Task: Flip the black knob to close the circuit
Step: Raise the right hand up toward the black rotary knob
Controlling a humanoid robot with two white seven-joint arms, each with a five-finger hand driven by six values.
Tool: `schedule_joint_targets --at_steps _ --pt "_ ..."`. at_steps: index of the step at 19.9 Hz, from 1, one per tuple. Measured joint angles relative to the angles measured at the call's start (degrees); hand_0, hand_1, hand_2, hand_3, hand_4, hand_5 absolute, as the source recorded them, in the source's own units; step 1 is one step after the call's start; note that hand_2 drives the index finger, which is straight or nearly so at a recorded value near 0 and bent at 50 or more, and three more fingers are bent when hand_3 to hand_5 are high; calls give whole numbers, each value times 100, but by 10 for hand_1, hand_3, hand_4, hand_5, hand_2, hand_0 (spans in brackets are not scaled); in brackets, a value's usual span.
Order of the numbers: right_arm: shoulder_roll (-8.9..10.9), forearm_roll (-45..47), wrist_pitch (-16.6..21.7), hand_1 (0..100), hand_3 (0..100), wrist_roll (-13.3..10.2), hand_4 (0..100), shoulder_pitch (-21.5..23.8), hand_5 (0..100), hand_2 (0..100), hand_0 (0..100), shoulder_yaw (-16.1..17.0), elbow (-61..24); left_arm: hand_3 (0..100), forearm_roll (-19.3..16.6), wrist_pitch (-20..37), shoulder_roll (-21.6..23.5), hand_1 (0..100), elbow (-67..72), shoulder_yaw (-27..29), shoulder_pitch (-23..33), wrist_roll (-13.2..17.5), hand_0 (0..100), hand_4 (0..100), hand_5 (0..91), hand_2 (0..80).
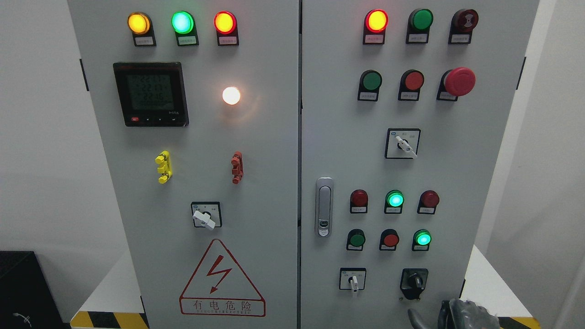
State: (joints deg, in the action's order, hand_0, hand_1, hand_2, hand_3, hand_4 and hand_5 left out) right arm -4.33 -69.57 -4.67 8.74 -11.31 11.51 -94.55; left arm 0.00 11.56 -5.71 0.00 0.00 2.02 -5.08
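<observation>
Black knob [414,280] sits at the lower right of the cabinet's right door [411,151], on a black square plate, untouched. Just below and right of the knob, the right hand [450,313] pokes up from the bottom edge: only dark fingertips [416,318] and a grey, wrapped-looking bulk show. The fingers seem loosely curled, though too little is in view to tell how far open the hand is. It holds nothing that can be seen and stands apart from the knob.

Left of the knob, on the same row, is a white-handled selector switch [353,279] on a white plate. Above the knob run two rows of three round buttons: in the nearer row the right one, a green button [422,238], is lit; in the upper row the middle green lamp [395,199] is lit between two dark red ones. Higher still is a second white selector [403,143], then a red mushroom button [459,81], and at the top a lit red lamp [376,20].

Far left of the knob, beside the door seam, a silver latch handle [324,206] sits by the edge. The left door [192,151] carries a third white selector [205,215], a digital meter [151,93], three lit lamps along the top, one glowing white lamp [231,95] and a red warning triangle [221,279].
</observation>
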Motion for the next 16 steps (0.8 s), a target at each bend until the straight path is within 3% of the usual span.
schedule_joint_targets --at_steps 16 --pt "-40 -483 -314 113 957 116 770 -112 817 810 0 -100 -163 0 0 0 0 556 0 0 0 30 120 0 0 0"
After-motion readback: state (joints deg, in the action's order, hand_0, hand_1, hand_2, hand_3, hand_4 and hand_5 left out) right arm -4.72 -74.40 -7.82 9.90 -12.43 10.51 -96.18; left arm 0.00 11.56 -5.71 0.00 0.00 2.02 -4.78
